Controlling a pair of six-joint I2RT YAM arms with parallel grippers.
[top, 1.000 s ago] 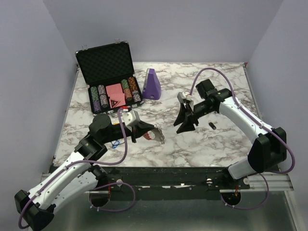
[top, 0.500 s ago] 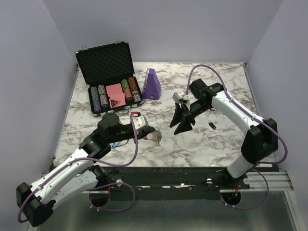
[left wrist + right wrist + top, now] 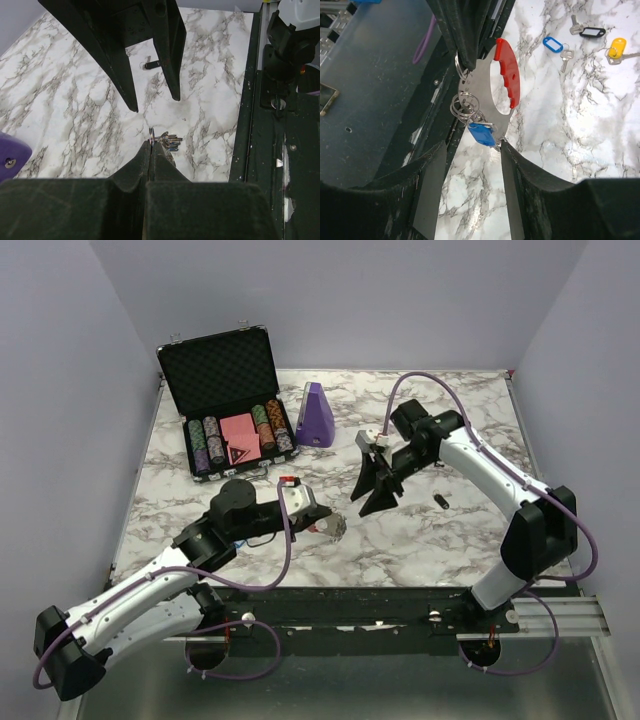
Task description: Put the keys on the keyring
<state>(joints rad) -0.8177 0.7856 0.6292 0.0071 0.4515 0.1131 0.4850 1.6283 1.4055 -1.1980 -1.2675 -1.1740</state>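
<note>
My left gripper (image 3: 316,520) is shut on the keyring (image 3: 331,528) and holds it well above the table. In the right wrist view the keyring (image 3: 507,70) shows a red plastic arc and a silvery part, with small rings and a blue-tagged key (image 3: 481,134) hanging from it. In the left wrist view my left gripper (image 3: 150,146) pinches its edge (image 3: 151,133). My right gripper (image 3: 368,490) is open and empty, its tips (image 3: 471,145) just short of the hanging key. Loose keys with blue (image 3: 552,44), black (image 3: 591,32) and yellow (image 3: 616,48) tags lie on the table. A slim black key (image 3: 440,501) lies near the right arm.
An open black case (image 3: 220,365) with poker chips stands at the back left. A purple wedge-shaped object (image 3: 316,415) stands beside it. The black rail (image 3: 260,115) runs along the table's near edge.
My left gripper has moved right with the keyring, closer to the right gripper. My right gripper has shifted a little to the left and stays open.
</note>
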